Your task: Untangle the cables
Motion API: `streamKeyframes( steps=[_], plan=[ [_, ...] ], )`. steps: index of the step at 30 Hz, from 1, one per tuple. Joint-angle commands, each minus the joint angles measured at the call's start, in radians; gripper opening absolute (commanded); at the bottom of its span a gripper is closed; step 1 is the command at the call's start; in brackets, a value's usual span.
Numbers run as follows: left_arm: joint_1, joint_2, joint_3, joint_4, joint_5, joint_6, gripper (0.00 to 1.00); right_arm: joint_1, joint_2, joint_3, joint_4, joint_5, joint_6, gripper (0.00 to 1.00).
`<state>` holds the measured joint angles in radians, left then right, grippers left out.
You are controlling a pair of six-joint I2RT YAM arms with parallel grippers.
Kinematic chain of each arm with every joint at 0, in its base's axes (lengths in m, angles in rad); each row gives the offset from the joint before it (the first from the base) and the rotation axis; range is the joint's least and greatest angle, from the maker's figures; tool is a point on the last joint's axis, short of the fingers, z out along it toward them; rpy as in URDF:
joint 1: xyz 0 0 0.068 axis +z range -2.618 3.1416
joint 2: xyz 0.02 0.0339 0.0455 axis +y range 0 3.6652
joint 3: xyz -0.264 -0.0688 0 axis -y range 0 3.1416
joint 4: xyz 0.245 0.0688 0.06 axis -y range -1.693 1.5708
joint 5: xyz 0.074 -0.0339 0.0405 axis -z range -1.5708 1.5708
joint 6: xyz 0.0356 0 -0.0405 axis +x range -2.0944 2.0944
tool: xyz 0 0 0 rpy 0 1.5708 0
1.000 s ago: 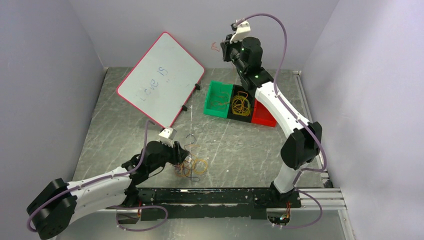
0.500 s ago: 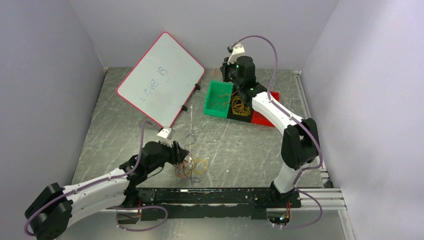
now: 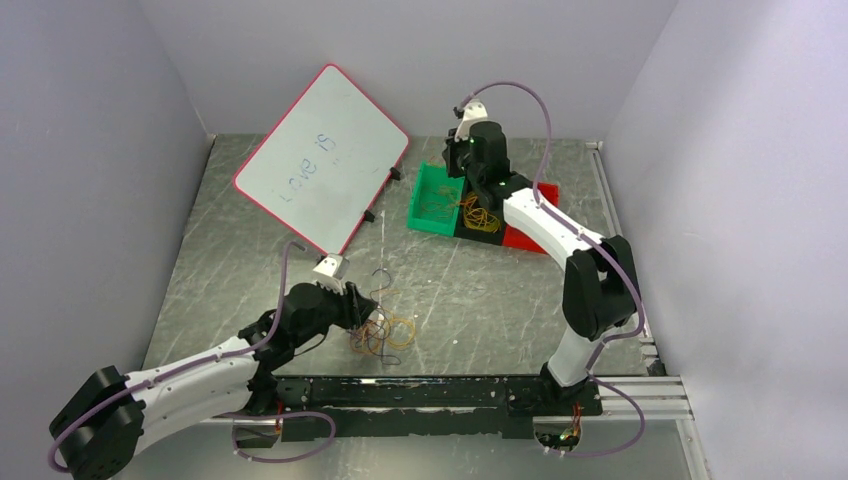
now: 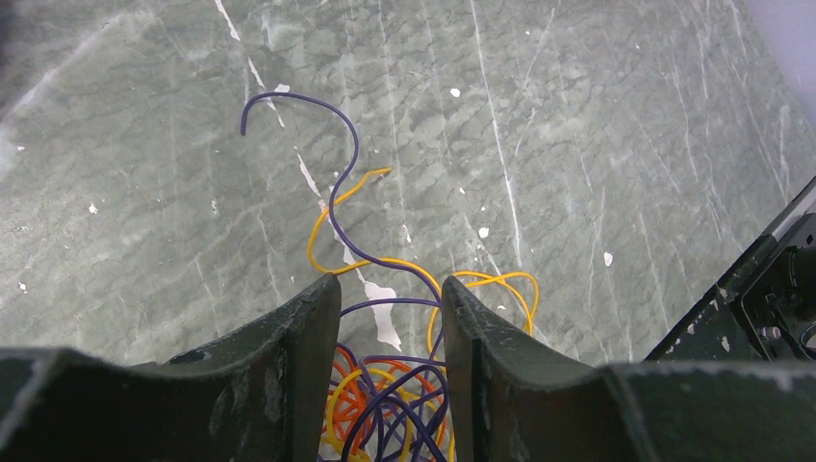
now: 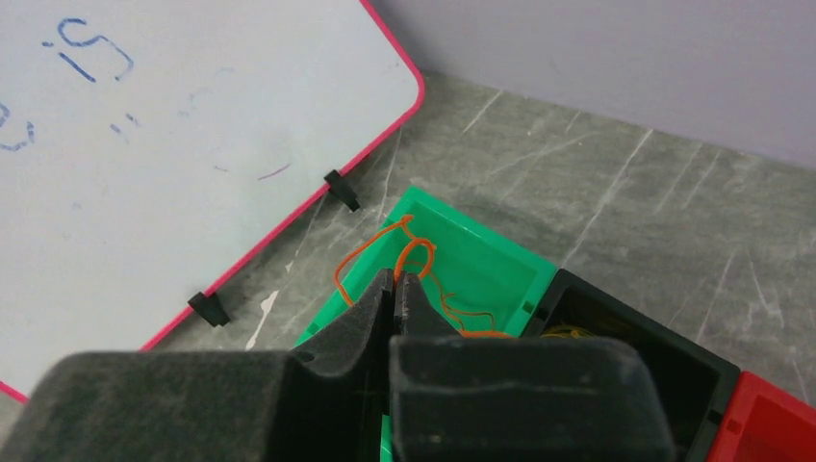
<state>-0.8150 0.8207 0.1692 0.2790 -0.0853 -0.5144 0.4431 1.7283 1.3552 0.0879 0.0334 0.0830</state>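
Cables: orange, yellow and purple tangle on table, 6 o'clock.
Left gripper: jaws apart, straddling the tangle.
Right gripper: clenched on orange cable, over green bin, 1 o'clock.

Left arm low and outstretched, left tool half-parted; right arm far forward, right tool pinched tight.

The right hand, pinching an orange cable, has dropped down over the green bin.
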Motion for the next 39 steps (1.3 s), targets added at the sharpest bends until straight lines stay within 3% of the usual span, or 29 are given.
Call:
streamKeyframes(
  steps=[1, 7, 20, 27, 39],
  plan=[
    [0.004, -0.015, -0.005, -0.012, -0.02, -0.014, 0.48, -0.007, 0.032, 0.031, -0.023, -0.014, 0.029, 0.0],
    [0.004, -0.022, -0.006, -0.024, -0.029, -0.017, 0.48, -0.007, 0.071, 0.049, 0.038, -0.099, 0.119, 0.0],
    [0.005, -0.075, -0.014, -0.07, -0.046, -0.028, 0.47, -0.016, 0.154, -0.024, 0.381, -0.32, 0.335, 0.0],
    [0.004, -0.065, -0.008, -0.074, -0.047, -0.026, 0.47, -0.02, 0.181, -0.014, 0.477, -0.436, 0.413, 0.0],
    [0.005, -0.06, -0.005, -0.073, -0.047, -0.023, 0.47, -0.021, 0.113, -0.07, 0.303, -0.116, 0.24, 0.0]
  ],
)
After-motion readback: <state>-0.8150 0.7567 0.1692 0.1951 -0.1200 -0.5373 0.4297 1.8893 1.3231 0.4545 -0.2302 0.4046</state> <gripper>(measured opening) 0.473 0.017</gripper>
